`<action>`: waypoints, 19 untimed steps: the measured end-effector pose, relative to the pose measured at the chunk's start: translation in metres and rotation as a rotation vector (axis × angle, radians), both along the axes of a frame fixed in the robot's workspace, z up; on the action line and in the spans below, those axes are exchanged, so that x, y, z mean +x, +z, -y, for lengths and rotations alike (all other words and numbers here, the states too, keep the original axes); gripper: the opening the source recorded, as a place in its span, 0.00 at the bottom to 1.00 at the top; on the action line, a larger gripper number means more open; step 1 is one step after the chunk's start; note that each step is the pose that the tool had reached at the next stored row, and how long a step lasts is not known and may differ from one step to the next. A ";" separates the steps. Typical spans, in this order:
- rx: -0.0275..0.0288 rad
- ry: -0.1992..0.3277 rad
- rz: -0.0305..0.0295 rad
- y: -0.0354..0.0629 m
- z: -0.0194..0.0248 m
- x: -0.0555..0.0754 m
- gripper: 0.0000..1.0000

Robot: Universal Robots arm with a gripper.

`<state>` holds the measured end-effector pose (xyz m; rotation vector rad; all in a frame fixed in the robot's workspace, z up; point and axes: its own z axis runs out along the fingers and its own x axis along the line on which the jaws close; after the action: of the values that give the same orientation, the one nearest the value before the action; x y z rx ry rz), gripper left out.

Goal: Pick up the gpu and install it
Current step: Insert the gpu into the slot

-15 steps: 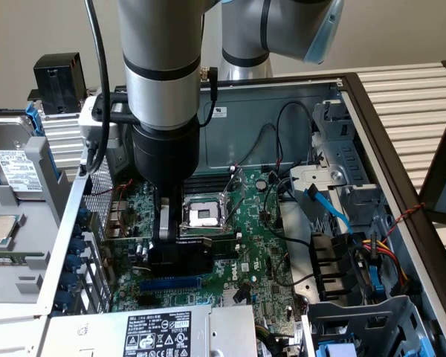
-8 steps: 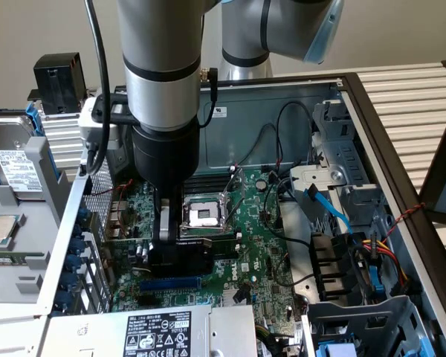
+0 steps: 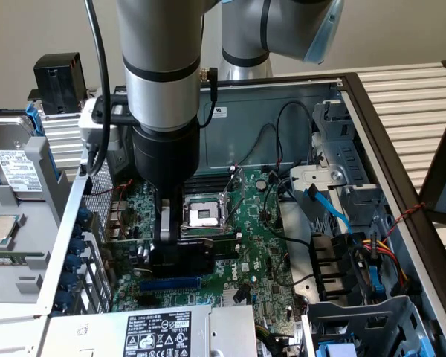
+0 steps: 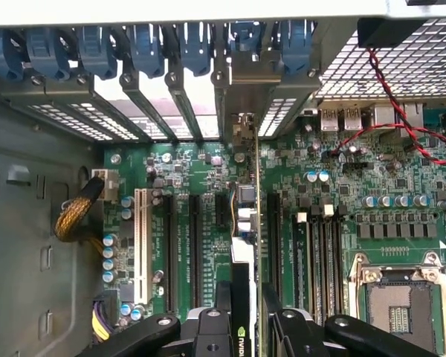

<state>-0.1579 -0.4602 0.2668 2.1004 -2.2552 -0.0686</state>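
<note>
Now mid-install, pinching the small green-board, black-shrouded gpu [image 4: 242, 297] edge-on in the end effector [image 4: 249, 329], over the blue plastic slot [image 3: 167, 282] at its exterior-view six o'clock, seemingly needing square alignment.

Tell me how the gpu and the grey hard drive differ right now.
Place: the gpu sits inside the case, over the motherboard; the hard drive rests outside it, at the exterior view's left.
Grip: the pincer is shut on the gpu; the hard drive is far from the pincer.
Look: the gpu has a black shroud; the hard drive is grey metal with a white label.
Both are flat, rectangular computer parts.
</note>
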 end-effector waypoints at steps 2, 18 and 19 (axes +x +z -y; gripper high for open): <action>0.0000 0.000 0.0031 -0.0001 0.0000 0.000 0.27; 0.0014 0.000 0.0154 -0.0023 0.0000 -0.005 0.27; 0.0018 0.000 0.0156 -0.0024 0.0000 -0.006 0.27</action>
<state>-0.1635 -0.4603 0.2645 2.1096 -2.2642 -0.0545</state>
